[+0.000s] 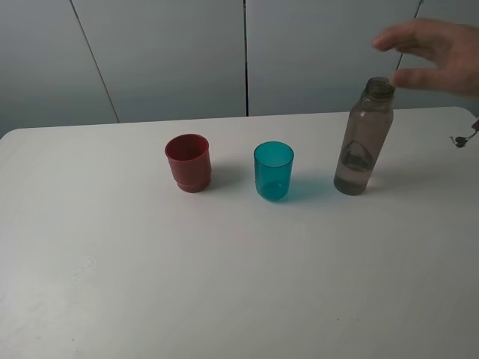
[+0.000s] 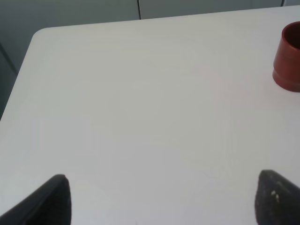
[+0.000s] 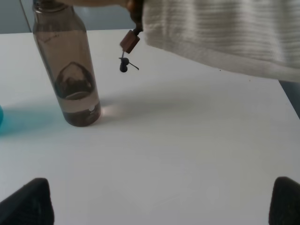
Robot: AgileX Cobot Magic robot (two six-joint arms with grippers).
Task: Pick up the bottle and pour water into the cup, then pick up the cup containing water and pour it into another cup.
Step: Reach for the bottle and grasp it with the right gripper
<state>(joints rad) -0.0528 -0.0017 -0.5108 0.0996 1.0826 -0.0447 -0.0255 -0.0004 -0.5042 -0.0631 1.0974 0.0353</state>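
Note:
The smoky grey-brown bottle [image 1: 364,138] stands upright at the right of the white table [image 1: 224,284], with a little water in its base. The teal cup [image 1: 273,170] stands in the middle and the red cup [image 1: 188,162] to its left, both upright. My grippers do not show in the exterior high view. My left gripper [image 2: 164,201] is open and empty over bare table, with the red cup [image 2: 288,58] ahead of it to one side. My right gripper [image 3: 157,206] is open and empty, with the bottle [image 3: 68,70] ahead of it and well apart.
A person's hand [image 1: 434,52] hovers just above and behind the bottle's top. Its white knit sleeve [image 3: 225,33] and a dangling charm [image 3: 126,51] hang over the table in the right wrist view. The table's rounded far-left corner [image 2: 40,35] is far ahead of the left arm.

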